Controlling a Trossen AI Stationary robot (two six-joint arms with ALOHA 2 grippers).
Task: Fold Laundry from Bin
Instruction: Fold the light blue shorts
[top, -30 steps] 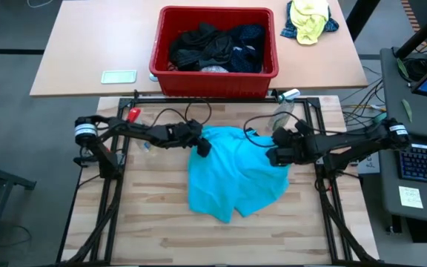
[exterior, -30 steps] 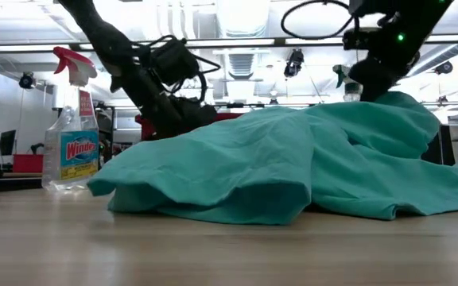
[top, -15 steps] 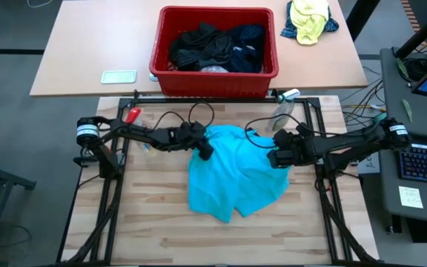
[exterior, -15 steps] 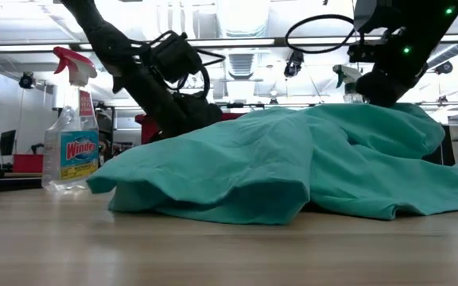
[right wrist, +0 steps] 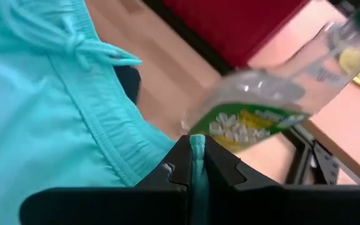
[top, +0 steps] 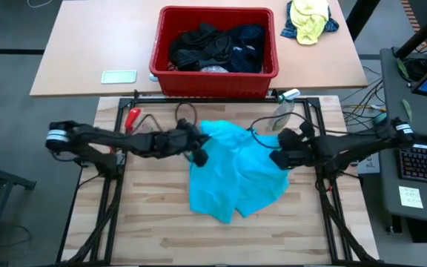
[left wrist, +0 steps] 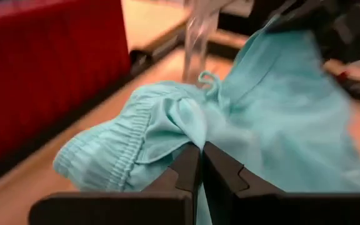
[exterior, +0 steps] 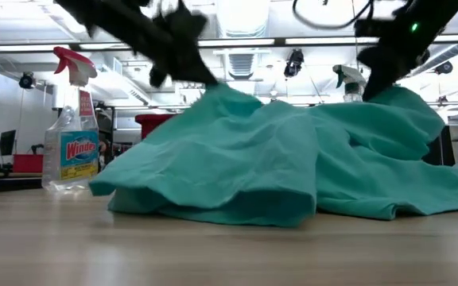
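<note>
Both grippers pinch the waistband of the turquoise garment (top: 236, 174), likely to lift and spread it for folding. The left gripper (left wrist: 200, 164) clamps a fold at its far-left corner; the right gripper (right wrist: 197, 153) nips the elastic edge at far right. Cloth drapes between them onto the wooden table (top: 161, 237); the bin (top: 215, 74) sits beyond, well apart.

Grey floor (top: 6, 111); tan side table (top: 87, 52); bright ceiling strip lights (exterior: 245, 41).
</note>
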